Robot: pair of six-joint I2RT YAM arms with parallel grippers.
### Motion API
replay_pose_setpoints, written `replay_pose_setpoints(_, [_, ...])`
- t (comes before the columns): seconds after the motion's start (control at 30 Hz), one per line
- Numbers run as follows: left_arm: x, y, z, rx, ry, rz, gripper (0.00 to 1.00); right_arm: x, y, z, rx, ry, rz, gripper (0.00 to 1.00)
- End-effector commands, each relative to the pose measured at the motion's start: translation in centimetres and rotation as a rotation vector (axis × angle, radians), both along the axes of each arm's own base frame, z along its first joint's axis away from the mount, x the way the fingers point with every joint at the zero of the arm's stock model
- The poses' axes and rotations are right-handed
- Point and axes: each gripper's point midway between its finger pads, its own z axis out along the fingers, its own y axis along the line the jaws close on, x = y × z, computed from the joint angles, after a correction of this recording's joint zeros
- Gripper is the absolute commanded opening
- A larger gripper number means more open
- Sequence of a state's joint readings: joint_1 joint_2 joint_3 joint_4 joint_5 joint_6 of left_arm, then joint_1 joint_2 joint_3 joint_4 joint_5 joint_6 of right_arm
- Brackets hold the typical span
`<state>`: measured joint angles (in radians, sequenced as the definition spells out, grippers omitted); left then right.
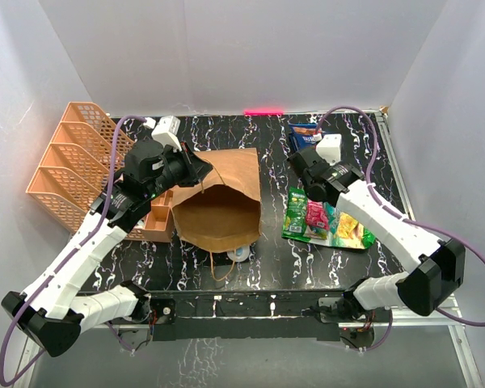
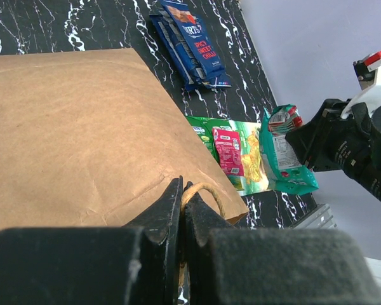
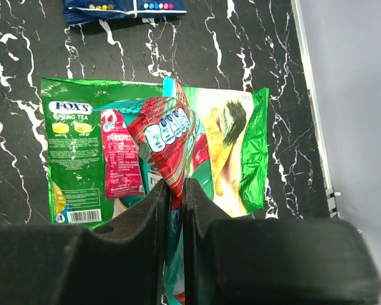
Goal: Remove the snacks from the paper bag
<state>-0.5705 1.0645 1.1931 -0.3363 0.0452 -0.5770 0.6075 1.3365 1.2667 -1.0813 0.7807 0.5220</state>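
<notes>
Left arm [image 1: 81, 246] runs up from its base with the elbow out at far left and the forearm angled in toward centre. Left end effector [image 2: 182, 185]: jaws pinched together on the bag [image 2: 82, 127] handle, no visible gap. Right arm [image 1: 392, 222] roughly mirrors it, elbow out at far right, forearm angled back toward centre, wrist pitched down. Right end effector [image 3: 176, 185]: jaws nearly touching, clamped on a packet [image 3: 171, 136]. The two end effectors sit well apart.
</notes>
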Motion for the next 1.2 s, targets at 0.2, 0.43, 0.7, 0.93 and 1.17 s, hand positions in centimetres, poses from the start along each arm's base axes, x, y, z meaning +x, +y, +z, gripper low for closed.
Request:
replay_pose_setpoints(0.2, [-0.3, 0.5, 1.1, -0.013, -0.034, 0.007, 0.00, 2.6, -1.1, -1.1, -0.054, -0.060, -0.194, 0.08])
replay_pose_setpoints(0.43, [-0.4, 0.7, 1.1, -0.006, -0.037, 0.011, 0.00, 3.1, -1.1, -3.2, -0.109, -0.019, -0.242, 0.08])
replay_pose_setpoints(0.7, [-0.3, 0.5, 1.2, -0.008, -0.038, 0.004, 0.00, 4.4, 0.7, -6.0, -0.081, 0.026, -0.215, 0.08])
replay_pose_setpoints(0.93, [-0.4, 0.9, 1.1, -0.001, -0.039, 0.014, 0.00, 5.0, 1.0, -8.6, -0.126, 0.075, -0.231, 0.12])
replay_pose_setpoints(1.17, [-0.5, 0.9, 1.4, -0.004, -0.046, 0.013, 0.00, 5.9, 2.9, -10.9, -0.083, 0.098, -0.206, 0.25])
